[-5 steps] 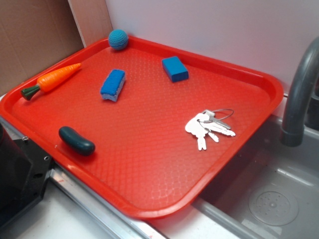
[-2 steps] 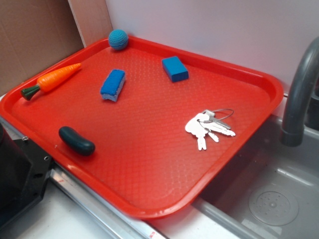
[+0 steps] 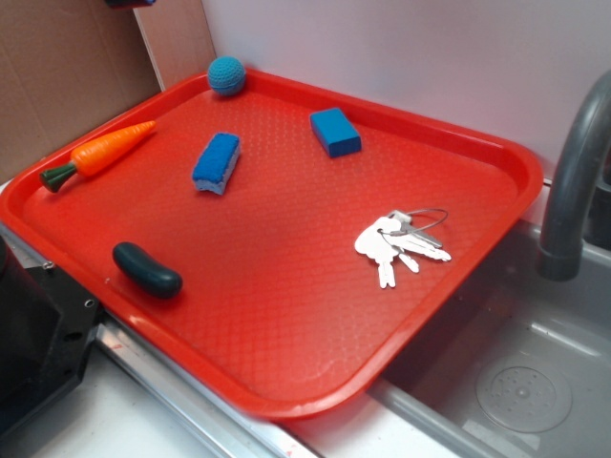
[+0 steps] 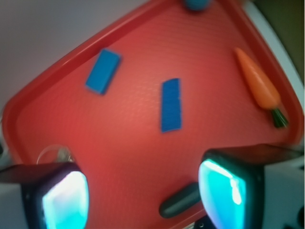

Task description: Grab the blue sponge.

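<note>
The blue sponge (image 3: pixel 217 162), oblong with a bright blue top over a pale bottom layer, lies on the red tray (image 3: pixel 286 315) in its far left part. In the wrist view the sponge (image 4: pixel 171 105) lies mid-frame, well ahead of my gripper (image 4: pixel 147 195). The gripper is open and empty, high above the tray, its two glowing pads (image 4: pixel 64 200) spread wide at the bottom of the frame. In the exterior view only a dark bit of the arm (image 3: pixel 129 3) shows at the top left edge.
On the tray: a solid blue block (image 3: pixel 334 132), a teal knitted ball (image 3: pixel 226 74) in the far corner, a toy carrot (image 3: pixel 100 153) at the left, a dark green oblong piece (image 3: pixel 146 269) near the front edge, keys (image 3: pixel 399 243) at the right. A grey faucet (image 3: pixel 573 181) and sink (image 3: pixel 516 382) stand right.
A dark bit of the arm has come into the top left edge of the exterior view. The things on the tray have not moved.
</note>
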